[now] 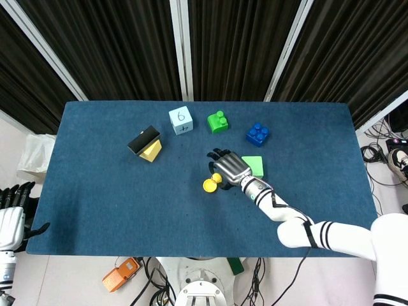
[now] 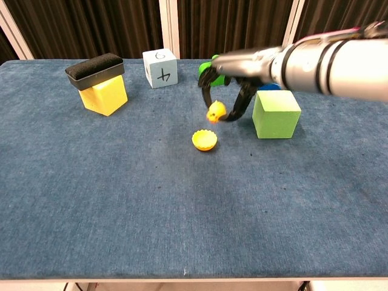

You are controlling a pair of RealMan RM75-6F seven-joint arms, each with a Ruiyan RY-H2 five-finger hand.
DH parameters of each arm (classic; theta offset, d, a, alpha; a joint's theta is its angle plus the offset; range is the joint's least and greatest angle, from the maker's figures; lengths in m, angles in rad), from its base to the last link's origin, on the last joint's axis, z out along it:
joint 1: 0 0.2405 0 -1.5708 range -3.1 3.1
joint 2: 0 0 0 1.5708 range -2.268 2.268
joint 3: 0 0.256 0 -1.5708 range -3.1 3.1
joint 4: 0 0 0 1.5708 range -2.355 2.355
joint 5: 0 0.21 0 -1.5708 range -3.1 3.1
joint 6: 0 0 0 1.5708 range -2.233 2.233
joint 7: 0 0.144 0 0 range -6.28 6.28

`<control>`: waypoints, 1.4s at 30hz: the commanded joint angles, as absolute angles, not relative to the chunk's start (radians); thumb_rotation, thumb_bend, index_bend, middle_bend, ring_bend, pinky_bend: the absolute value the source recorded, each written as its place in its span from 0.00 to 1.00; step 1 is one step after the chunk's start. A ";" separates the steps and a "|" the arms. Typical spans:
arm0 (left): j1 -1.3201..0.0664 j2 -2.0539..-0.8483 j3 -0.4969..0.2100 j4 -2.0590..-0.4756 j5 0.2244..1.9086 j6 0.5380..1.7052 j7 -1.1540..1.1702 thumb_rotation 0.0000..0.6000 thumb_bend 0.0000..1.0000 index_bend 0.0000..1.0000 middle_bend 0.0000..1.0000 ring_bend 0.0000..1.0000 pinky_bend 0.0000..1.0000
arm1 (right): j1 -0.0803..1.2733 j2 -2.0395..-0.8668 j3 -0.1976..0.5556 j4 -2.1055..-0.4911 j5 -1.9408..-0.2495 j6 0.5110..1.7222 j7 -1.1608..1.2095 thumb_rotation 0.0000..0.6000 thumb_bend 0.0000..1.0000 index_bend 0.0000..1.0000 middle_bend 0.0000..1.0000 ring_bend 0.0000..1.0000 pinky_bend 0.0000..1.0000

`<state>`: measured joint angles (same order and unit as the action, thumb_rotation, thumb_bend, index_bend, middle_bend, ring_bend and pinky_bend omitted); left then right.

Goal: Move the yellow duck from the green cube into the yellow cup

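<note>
My right hand (image 1: 228, 167) (image 2: 233, 79) pinches the small yellow duck (image 2: 214, 111) (image 1: 217, 178) in the air, just above and slightly right of the yellow cup (image 2: 205, 140) (image 1: 210, 185). The green cube (image 2: 276, 113) (image 1: 253, 166) stands to the right of the hand with its top bare. My left hand (image 1: 11, 213) hangs off the table's left edge, fingers spread and holding nothing; the chest view does not show it.
A yellow block with a black sponge on top (image 2: 101, 82) sits at the back left. At the back stand a pale blue numbered cube (image 2: 160, 68), a green brick (image 1: 218, 121) and a blue brick (image 1: 257, 134).
</note>
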<state>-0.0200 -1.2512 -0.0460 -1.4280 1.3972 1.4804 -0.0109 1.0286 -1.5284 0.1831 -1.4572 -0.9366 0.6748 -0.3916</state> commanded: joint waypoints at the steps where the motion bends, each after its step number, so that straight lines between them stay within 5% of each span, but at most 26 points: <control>1: -0.019 -1.254 -0.046 -1.422 1.396 1.479 -0.015 1.00 0.05 0.08 0.08 0.06 0.00 | 1.051 -1.570 0.167 -1.419 -0.909 0.664 -0.403 1.00 0.52 0.62 0.20 0.14 0.25; 12: -0.016 -1.262 -0.048 -1.402 1.394 1.473 -0.028 1.00 0.05 0.08 0.08 0.06 0.00 | 1.077 -1.621 0.142 -1.370 -0.895 0.663 -0.414 1.00 0.52 0.55 0.20 0.14 0.24; 25: -0.016 -1.265 -0.051 -1.398 1.398 1.475 -0.030 1.00 0.05 0.08 0.08 0.06 0.00 | 1.068 -1.576 0.124 -1.440 -0.918 0.703 -0.415 1.00 0.52 0.17 0.18 0.06 0.17; 32: -0.018 -1.259 -0.056 -1.399 1.404 1.480 -0.034 1.00 0.05 0.08 0.08 0.06 0.00 | 0.907 -1.365 0.112 -1.642 -1.075 0.995 -0.394 1.00 0.52 0.12 0.16 0.05 0.17; 42: -0.047 -1.264 -0.068 -1.413 1.424 1.469 -0.020 1.00 0.05 0.08 0.08 0.06 0.00 | 0.535 -1.125 -0.035 -1.801 -1.272 1.426 -0.274 1.00 0.50 0.02 0.08 0.01 0.16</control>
<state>-0.0462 -1.2634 -0.0668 -1.4116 1.4230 1.4694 -0.0214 0.6548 -1.2047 0.0294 -1.7520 -1.1892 1.3148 -0.3448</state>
